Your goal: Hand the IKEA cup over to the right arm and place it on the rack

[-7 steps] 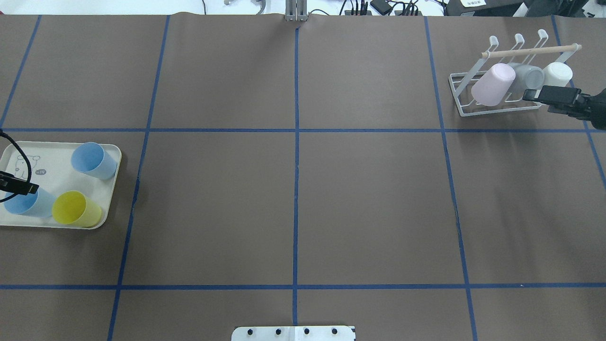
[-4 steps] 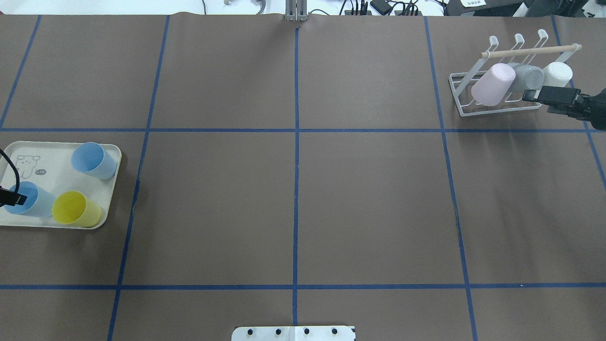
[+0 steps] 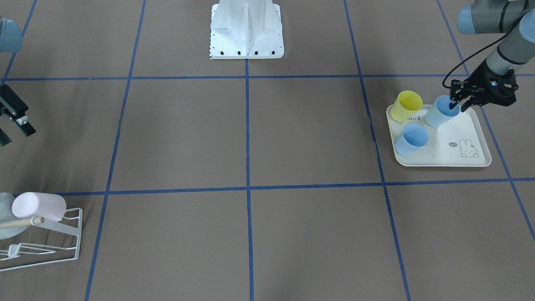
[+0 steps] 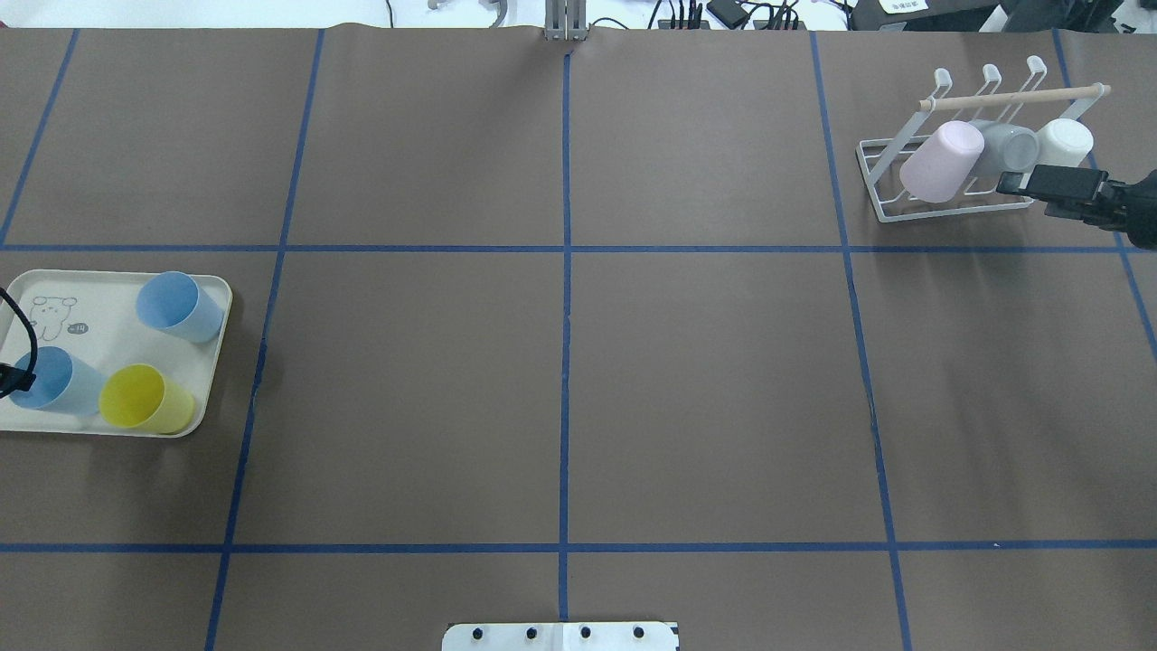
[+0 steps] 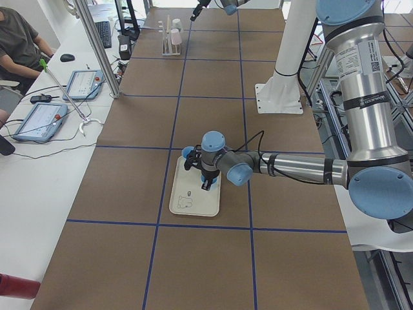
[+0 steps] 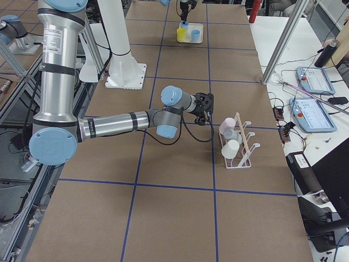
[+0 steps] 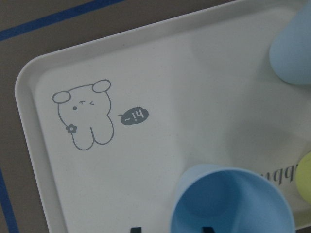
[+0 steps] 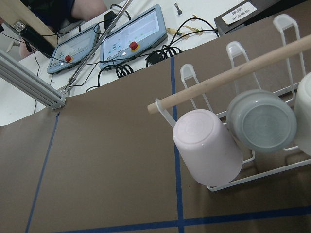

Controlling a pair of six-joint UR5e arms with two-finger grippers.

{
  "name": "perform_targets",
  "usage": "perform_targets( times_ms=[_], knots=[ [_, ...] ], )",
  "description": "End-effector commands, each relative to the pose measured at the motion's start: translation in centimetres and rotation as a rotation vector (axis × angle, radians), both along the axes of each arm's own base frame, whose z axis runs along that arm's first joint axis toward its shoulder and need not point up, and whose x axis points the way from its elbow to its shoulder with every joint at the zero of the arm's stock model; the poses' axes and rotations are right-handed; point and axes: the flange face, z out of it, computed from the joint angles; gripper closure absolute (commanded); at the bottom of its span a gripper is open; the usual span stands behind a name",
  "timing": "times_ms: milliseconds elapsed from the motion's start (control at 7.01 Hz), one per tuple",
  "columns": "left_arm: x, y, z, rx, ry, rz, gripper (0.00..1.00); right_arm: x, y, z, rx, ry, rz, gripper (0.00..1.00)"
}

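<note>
On the tray's (image 4: 104, 316) edge nearest the robot, at the worktop's left edge, the left gripper (image 3: 453, 105) stands spread astride the blue cup's (image 3: 435, 116) rim, unclamped. The right gripper (image 3: 11, 131) hangs spread and empty near the rack (image 4: 1012, 97) at the far right corner.

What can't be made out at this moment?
Left gripper: whether it grips the blue cup below it; fingertips cut off by the left wrist view's bottom edge, tiny elsewhere.
Rack: cut by the front view's left edge, which leaves out the white cup.
Yellow cup: only a sliver at the left wrist view's right edge.
</note>
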Motion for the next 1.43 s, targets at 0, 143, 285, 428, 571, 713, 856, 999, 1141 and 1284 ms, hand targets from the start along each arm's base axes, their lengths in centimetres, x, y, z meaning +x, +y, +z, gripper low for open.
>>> perform_targets(
  times_ms=[0, 143, 285, 428, 571, 713, 856, 999, 1141, 1284],
  knots=[
    [-0.1, 0.2, 0.3, 0.001, -0.005, 0.005, 1.00, 0.0, 0.0, 0.0, 0.001, -0.001, 0.000, 0.00],
    [-0.5, 0.2, -0.2, 0.012, -0.006, -0.005, 1.00, -0.1, 0.0, -0.1, 0.002, -0.001, 0.000, 0.00],
    [-4.7, -1.5, -1.9, 0.032, 0.004, -0.117, 1.00, -0.1, 0.0, -0.1, 0.001, -0.001, 0.000, 0.00],
    [-9.7, -2.8, -3.6, 0.061, 0.017, -0.240, 1.00, -0.8, -0.2, -0.5, -0.031, -0.038, 0.010, 0.00],
    [-11.9, -3.7, -5.4, 0.085, 0.036, -0.300, 1.00, -1.7, 0.0, -1.4, -0.046, -0.068, 0.005, 0.00],
    [-11.8, -4.7, -7.5, 0.066, 0.078, -0.359, 1.00, -2.7, 0.2, -2.6, -0.056, -0.104, 0.002, 0.00],
    [-11.4, -6.0, -12.1, 0.007, 0.174, -0.479, 1.00, -3.3, 0.0, -4.2, -0.096, -0.173, 0.010, 0.00],
    [-10.6, -6.3, -15.2, -0.054, 0.283, -0.482, 1.00, -4.2, -0.1, -5.8, -0.132, -0.235, 0.009, 0.00],
    [-9.3, -6.9, -18.7, -0.120, 0.402, -0.438, 1.00, -5.7, -0.3, -7.3, -0.177, -0.300, -0.002, 0.00],
    [-7.1, -7.5, -22.5, -0.165, 0.505, -0.430, 1.00, -7.0, -0.8, -9.4, -0.244, -0.392, -0.005, 0.00]
  ],
)
